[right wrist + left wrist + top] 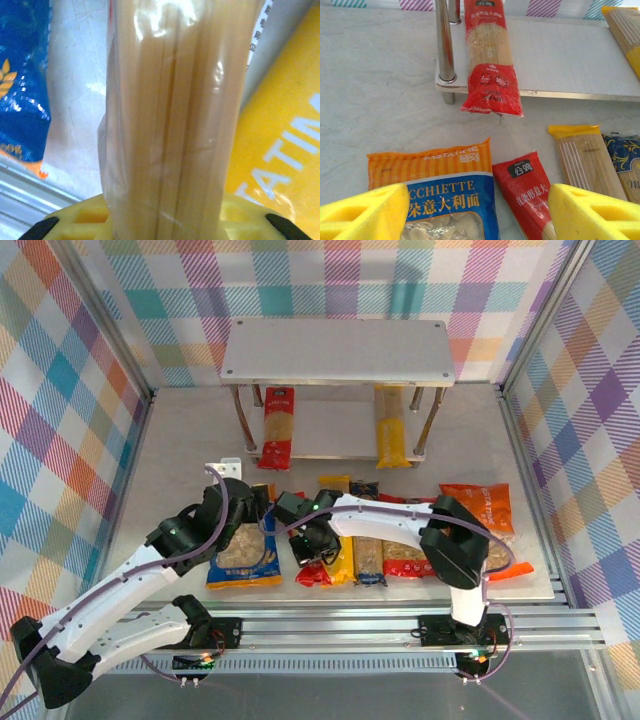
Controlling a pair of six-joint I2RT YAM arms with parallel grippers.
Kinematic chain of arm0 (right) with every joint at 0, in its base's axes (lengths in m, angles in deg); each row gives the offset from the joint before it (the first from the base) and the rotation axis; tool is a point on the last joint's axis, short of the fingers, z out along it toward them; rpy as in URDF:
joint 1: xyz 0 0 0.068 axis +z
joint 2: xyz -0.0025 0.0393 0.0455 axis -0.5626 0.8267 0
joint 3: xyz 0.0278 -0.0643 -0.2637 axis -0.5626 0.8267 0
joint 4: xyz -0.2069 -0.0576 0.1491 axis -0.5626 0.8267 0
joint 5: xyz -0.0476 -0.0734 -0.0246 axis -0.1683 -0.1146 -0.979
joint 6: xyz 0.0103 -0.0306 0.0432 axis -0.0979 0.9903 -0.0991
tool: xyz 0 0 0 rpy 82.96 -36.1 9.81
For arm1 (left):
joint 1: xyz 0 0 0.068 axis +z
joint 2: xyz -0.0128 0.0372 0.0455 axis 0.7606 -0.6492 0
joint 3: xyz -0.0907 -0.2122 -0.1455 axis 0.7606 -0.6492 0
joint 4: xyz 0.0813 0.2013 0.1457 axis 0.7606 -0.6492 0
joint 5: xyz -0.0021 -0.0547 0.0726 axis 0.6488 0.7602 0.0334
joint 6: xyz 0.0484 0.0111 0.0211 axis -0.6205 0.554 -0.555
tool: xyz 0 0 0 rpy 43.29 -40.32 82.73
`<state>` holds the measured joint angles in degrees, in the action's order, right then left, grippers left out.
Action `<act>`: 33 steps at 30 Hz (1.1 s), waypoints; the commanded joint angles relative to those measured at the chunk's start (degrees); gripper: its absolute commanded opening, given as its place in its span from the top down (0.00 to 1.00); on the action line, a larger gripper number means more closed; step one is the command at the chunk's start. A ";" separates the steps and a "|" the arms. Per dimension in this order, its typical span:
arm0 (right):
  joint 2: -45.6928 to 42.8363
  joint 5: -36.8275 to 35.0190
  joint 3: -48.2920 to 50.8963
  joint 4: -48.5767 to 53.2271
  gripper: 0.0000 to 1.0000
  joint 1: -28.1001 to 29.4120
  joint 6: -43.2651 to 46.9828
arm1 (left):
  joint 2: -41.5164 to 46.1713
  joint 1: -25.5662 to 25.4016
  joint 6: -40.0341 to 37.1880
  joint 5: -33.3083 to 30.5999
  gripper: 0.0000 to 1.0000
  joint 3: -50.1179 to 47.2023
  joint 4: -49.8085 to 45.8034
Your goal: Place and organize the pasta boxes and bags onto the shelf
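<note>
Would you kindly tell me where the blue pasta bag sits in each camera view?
Top external: the blue bag is lower left of centre.
Left wrist: bottom edge, left of centre.
Right wrist: far left edge.
Shared landmark: the red pack immediately to its right.

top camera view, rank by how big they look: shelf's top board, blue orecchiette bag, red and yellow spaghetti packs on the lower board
1. shelf's top board
2. blue orecchiette bag, even partly hidden
3. red spaghetti pack and yellow spaghetti pack: alike, far ends under the top board, so unranked
</note>
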<state>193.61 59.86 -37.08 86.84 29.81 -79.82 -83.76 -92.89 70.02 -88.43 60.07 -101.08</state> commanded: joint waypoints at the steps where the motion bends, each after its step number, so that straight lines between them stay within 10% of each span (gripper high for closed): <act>1: -7.95 -1.93 0.36 0.61 1.00 -0.80 1.23 | -0.97 0.18 -0.52 0.50 0.27 -0.88 0.59; 17: -22.18 -9.26 5.46 1.56 1.00 -11.06 4.04 | -5.27 0.13 -0.12 3.41 0.28 -1.01 2.25; 33: -7.43 -7.95 -9.42 -4.79 1.00 -31.53 16.57 | -8.83 0.16 1.07 6.62 0.29 -1.43 3.63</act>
<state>184.87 52.34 -41.72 87.75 -0.65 -66.68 -92.00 -92.89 70.43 -82.59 59.04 -98.66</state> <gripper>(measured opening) 0.275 0.707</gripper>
